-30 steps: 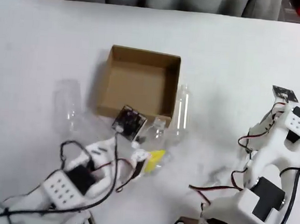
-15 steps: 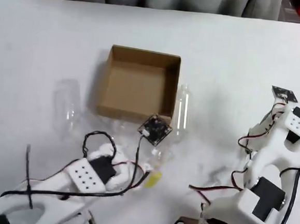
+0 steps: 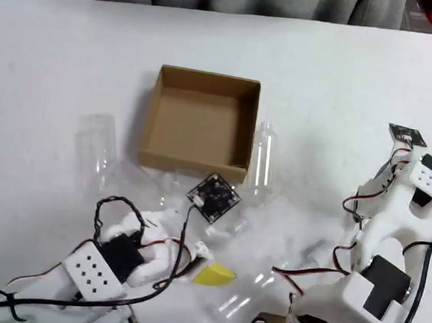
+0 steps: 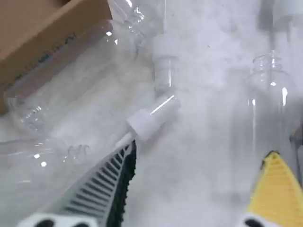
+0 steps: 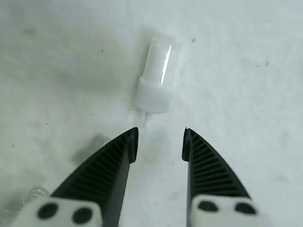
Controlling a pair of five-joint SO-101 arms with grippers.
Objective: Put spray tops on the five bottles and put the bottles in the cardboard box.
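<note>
The cardboard box (image 3: 150,119) stands open in the middle of the table, its corner (image 4: 42,38) in the left wrist view. Clear bottles lie around it: one to its left (image 3: 97,148), one along its right side (image 3: 261,161), and one near the front edge (image 3: 242,298). My left gripper (image 4: 201,149) is open over the table; a white spray top (image 4: 151,116) lies at its dark finger's tip, with a bottle (image 4: 270,104) by the yellow finger (image 3: 214,274). My right gripper (image 5: 161,131) is open, and another spray top (image 5: 156,78) lies just ahead of its fingertips.
A second spray top (image 4: 163,61) and a lying bottle (image 4: 61,109) sit close to the box wall. The right arm (image 3: 391,220) takes up the table's right front. A grey curtain hangs behind the far edge.
My left gripper has pulled back from the box toward the front edge and opened. The right arm has hardly moved.
</note>
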